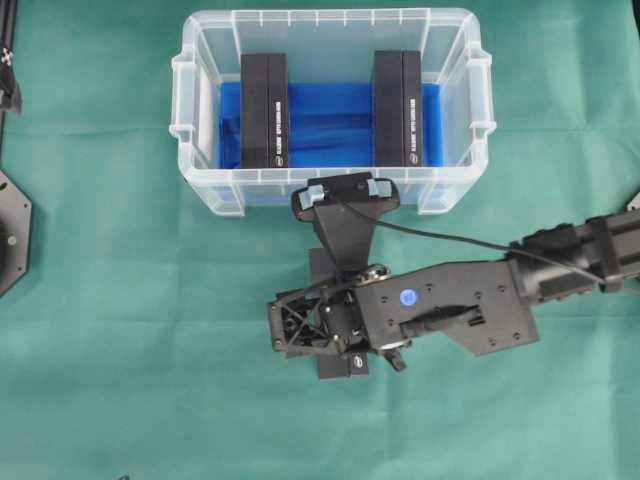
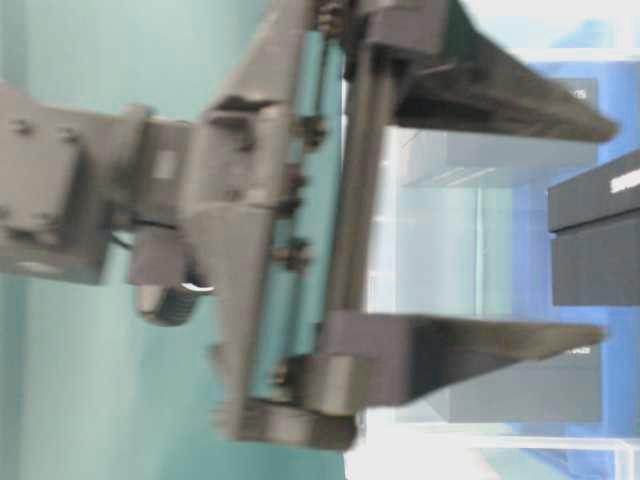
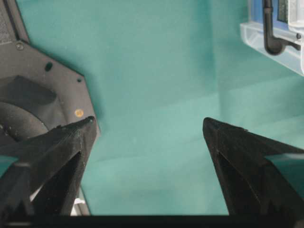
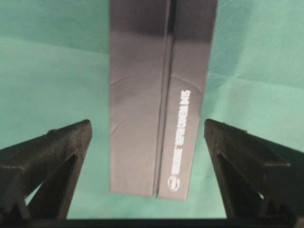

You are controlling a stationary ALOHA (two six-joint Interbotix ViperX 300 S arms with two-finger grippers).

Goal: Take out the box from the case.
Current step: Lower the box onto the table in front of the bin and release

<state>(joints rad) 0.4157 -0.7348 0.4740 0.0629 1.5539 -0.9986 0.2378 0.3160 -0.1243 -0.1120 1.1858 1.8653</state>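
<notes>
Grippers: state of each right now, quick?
Left gripper: open, holding nothing, above bare green cloth.
Right gripper: open, jaws either side of a black rectangular cardboard box lying on the cloth, not gripping it.

Seen from overhead: a matte black right arm (image 1: 470, 300) of boxy, screw-studded panels, marked with a round blue dot (image 1: 407, 297), trailed by a thin black cable (image 1: 440, 236), topped by a wedge-shaped camera mount (image 1: 345, 205) with two pale blue tabs, ending in black tapered fingers (image 4: 52, 161).
</notes>
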